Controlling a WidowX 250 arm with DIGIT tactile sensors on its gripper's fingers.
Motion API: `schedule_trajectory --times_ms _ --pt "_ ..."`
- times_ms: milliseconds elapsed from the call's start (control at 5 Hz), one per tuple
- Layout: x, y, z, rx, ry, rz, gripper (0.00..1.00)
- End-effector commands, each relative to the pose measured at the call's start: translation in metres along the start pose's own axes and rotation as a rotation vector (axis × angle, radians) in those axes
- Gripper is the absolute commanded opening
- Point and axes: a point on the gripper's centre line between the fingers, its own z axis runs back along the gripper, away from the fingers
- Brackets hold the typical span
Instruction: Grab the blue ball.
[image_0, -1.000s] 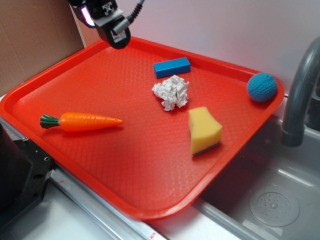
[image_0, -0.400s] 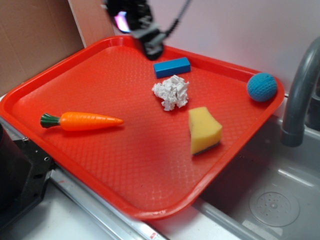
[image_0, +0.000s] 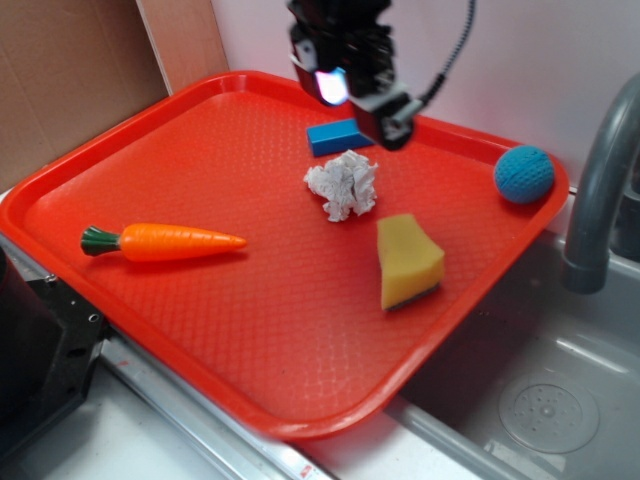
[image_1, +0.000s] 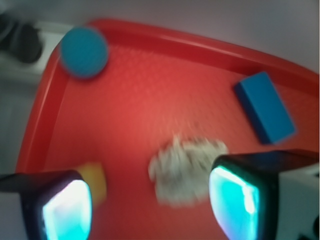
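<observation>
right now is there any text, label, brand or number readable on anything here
None: no readable text in either view.
The blue ball, blue block, crumpled paper, yellow sponge, carrot and red tray show no print.
The gripper shows no marking; the wrist view is blurred.

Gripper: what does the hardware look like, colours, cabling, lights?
The gripper is black with blocky housing and a black cable running off its top. In the wrist view its two black jaws glow cyan on their inner faces; a cyan-white light also shows on the body.
</observation>
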Motion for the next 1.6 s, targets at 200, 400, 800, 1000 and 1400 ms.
schedule_trajectory --times_ms 200,400,800,1000,1400 --pt "0.031 -0.011 0.011 -0.211 -0.258 -0.014 1.0" --pt "0.031 -0.011 0.011 -0.211 -0.258 -0.014 1.0" --pt "0.047 -0.024 -0.005 -0.22 -0.205 -0.047 1.0" --pt "0.057 -0.037 -0.015 -0.207 -0.153 -0.062 1.0" --pt "0.063 -0.047 -0.02 -0.222 -0.129 -0.093 1.0"
